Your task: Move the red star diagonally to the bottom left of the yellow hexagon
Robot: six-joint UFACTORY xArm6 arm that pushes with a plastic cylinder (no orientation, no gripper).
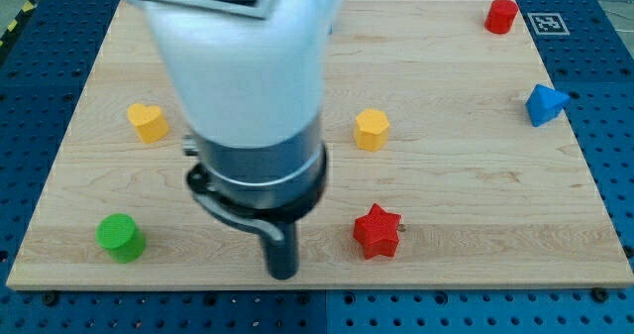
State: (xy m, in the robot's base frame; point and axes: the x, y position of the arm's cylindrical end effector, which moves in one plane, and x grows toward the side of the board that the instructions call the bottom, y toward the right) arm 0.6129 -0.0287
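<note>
The pale wooden table (466, 215) fills most of the view, and my white arm with its dark collar (260, 175) hangs over its middle, blocking a good stretch of it. There is no hand on this rig to open or close, only the rod, and my tip (282, 273) sits near the table's bottom edge holding nothing and touching no block. The red plastic star (377, 231) lies to the view's right of my tip and slightly above it, with bare wood between them. The yellow plastic hexagon (371, 129) stands further up from the star, almost directly above it, so I judge the star must shift toward the view's left. My worry is the approach: my tip is on the star's left, the wrong side for that push, so going straight at it would shove the star rightwards. Circling too tightly could clip a point and spin it. Left of my tip sit a green plastic cylinder (120, 237) and, higher, a yellow plastic heart (148, 122).
</note>
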